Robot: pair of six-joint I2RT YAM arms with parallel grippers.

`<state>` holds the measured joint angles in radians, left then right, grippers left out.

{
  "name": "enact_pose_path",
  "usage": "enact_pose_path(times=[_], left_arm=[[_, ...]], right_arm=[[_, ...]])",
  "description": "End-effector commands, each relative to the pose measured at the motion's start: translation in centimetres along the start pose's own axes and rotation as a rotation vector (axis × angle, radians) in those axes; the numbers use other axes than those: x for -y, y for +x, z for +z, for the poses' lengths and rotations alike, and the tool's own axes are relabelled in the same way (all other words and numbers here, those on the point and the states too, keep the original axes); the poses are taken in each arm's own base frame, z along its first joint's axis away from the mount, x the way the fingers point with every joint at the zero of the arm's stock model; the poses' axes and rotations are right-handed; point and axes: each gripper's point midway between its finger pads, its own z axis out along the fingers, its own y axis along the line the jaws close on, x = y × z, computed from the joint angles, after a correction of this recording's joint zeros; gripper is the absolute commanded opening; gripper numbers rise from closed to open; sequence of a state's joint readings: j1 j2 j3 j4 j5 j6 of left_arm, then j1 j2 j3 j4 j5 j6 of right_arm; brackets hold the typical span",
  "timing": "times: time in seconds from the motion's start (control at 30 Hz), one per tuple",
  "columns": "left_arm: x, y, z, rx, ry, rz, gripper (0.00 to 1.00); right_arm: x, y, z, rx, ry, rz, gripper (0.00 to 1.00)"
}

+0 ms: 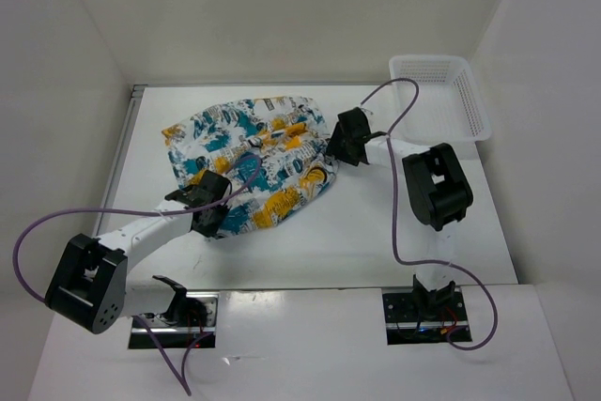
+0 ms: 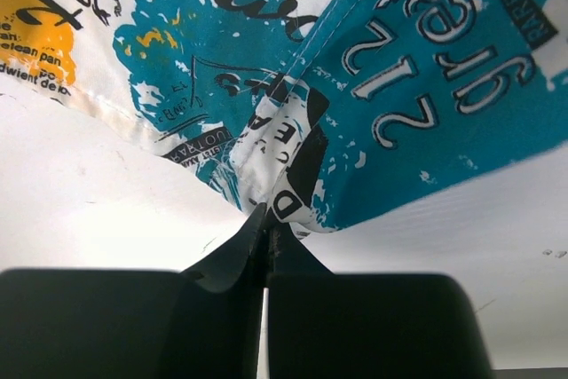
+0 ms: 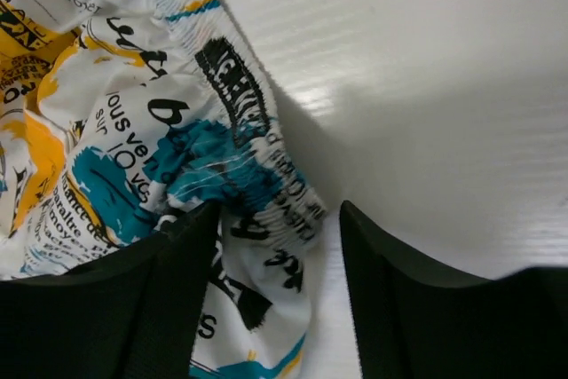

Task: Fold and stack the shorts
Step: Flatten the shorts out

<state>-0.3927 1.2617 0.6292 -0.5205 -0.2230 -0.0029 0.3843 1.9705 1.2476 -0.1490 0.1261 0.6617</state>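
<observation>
Shorts (image 1: 246,152) of soft white fabric, busily printed in teal-blue, yellow-orange and black, lie rumpled and not yet folded in the upper middle of the top view, on the white table (image 1: 376,232). At their lower-left edge the left gripper (image 1: 208,206) has its fingers pinched tight on a small ridge of the cloth. The left wrist view shows that ridge drawn into a peak between the closed tips. At their right edge the right gripper (image 1: 336,143) stands with its fingers wide apart, and the right wrist view shows the gathered elastic waistband (image 3: 266,210) lying between them, ungripped. A white plastic mesh basket (image 1: 441,100) sits at the upper right of the top view, well apart from the cloth. The main risk, as I judge it, is an uneven pull. With only one side held, and that by a thin pinch, lifting could let the fabric slip out or drag the whole piece into a bunch. The right fingers, if they close off-centre, might catch one layer only and skew the fold.
</observation>
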Motion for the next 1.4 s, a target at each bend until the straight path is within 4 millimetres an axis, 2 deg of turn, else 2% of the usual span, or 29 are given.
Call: enact_pose_path(times=[0.0,0.03,0.13,0.17,0.23,0.27,0.3,0.37,0.4,0.43,0.47,0.5,0.53,0.57,0.63,0.67,0.73,0.8,0.87,0.97,1.0,1.07,1.13,1.17,1.2,1.27,1.3,1.33,1.37], left_arm=[[-0.1,-1.7,-0.5,0.046,0.009,-0.011,0.0],[-0.1,-1.3,-0.4,0.037,0.009,-0.01,0.0],[-0.1,-0.9,-0.8,0.031,0.01,-0.009,0.0],[0.0,-1.3,-1.1,0.042,0.021,-0.01,0.0],[-0.3,-1.5,-1.7,0.041,0.026,-0.023,0.0],[-0.4,-2.6,-2.7,0.077,0.033,-0.029,0.0],[-0.5,-2.2,-3.5,0.063,0.042,-0.034,0.0],[-1.1,-2.8,-6.2,0.136,0.042,-0.057,0.0],[-0.9,-2.1,-7.6,0.137,0.065,-0.055,0.0],[-1.0,-2.0,-9.6,0.218,0.073,-0.064,0.0],[-0.9,-1.9,-10.8,0.254,0.086,-0.067,0.0],[-0.3,-0.5,-11.5,0.232,0.119,-0.06,0.0],[-0.1,0.1,-12.2,0.25,0.124,-0.05,0.0],[0.4,1.5,-12.2,0.197,0.146,-0.033,0.0],[1.4,2.5,-11.9,0.132,0.189,-0.004,0.0],[1.5,2.5,-11.7,0.111,0.191,-0.002,0.0],[2.1,2.7,-11.4,0.066,0.225,0.003,0.0],[2.4,2.0,-11.9,0.083,0.247,0.011,0.0],[2.4,2.4,-12.0,0.066,0.248,0.012,0.02],[2.1,2.2,-12.5,0.111,0.231,0.008,0.03],[2.0,2.2,-12.7,0.122,0.231,0.008,0.01],[1.8,1.0,-12.7,0.161,0.219,0.004,0.0],[1.3,-1.9,-13.3,0.263,0.199,-0.006,0.0],[0.9,-3.7,-14.0,0.313,0.186,-0.012,0.0],[0.3,-6.4,-14.8,0.404,0.172,-0.032,0.0],[-1.9,-10.1,-15.7,0.471,0.104,-0.08,0.0],[-3.1,-11.9,-15.8,0.507,0.066,-0.105,0.0],[-4.8,-12.6,-14.1,0.449,0.016,-0.146,0.0],[-6.2,-14.1,-14.6,0.459,-0.004,-0.175,0.0]], right_arm=[[0.1,2.1,1.9,-0.045,0.022,0.019,0.6],[0.6,2.6,2.5,-0.053,0.042,0.026,0.47],[1.3,3.1,2.7,-0.076,0.077,0.02,0.19],[1.3,3.1,2.7,-0.076,0.077,0.02,0.0],[1.6,3.4,2.2,-0.094,0.092,0.007,0.0],[1.6,2.8,1.3,-0.085,0.098,0.007,0.0],[1.7,2.6,0.4,-0.091,0.102,-0.012,0.0],[2.5,1.9,-3.5,-0.089,0.118,-0.088,0.0],[2.8,1.8,-5.1,-0.092,0.118,-0.115,0.0],[4.4,3.1,-7.1,-0.14,0.158,-0.186,0.0],[3.8,2.3,-10.2,-0.108,0.136,-0.209,0.0],[4.3,2.1,-11.8,-0.096,0.168,-0.225,0.0],[6.1,3.9,-13.7,-0.154,0.231,-0.27,0.0],[5.6,4.2,-15.9,-0.135,0.219,-0.285,0.0],[6.1,6.0,-17.7,-0.174,0.233,-0.301,0.0],[4.7,7.6,-19.1,-0.176,0.208,-0.342,0.0],[2.6,8.6,-19.9,-0.198,0.158,-0.367,0.0],[3.2,10.7,-19.4,-0.312,0.187,-0.375,0.0],[4.7,12.0,-19.6,-0.388,0.242,-0.404,0.0],[5.8,12.9,-20.8,-0.428,0.258,-0.43,0.0],[5.3,12.1,-21.8,-0.388,0.218,-0.416,0.0],[4.0,10.7,-22.8,-0.35,0.141,-0.402,0.0],[2.6,8.5,-23.9,-0.287,0.061,-0.372,0.0],[1.2,6.8,-24.2,-0.238,0.022,-0.366,0.0],[0.8,5.7,-24.3,-0.22,-0.002,-0.349,0.0],[-0.8,3.2,-23.8,-0.16,-0.065,-0.355,0.0],[-1.0,2.7,-22.5,-0.182,-0.08,-0.337,0.0],[-1.8,1.6,-22.0,-0.169,-0.108,-0.331,0.0],[-2.8,0.6,-21.0,-0.143,-0.144,-0.341,0.0]])
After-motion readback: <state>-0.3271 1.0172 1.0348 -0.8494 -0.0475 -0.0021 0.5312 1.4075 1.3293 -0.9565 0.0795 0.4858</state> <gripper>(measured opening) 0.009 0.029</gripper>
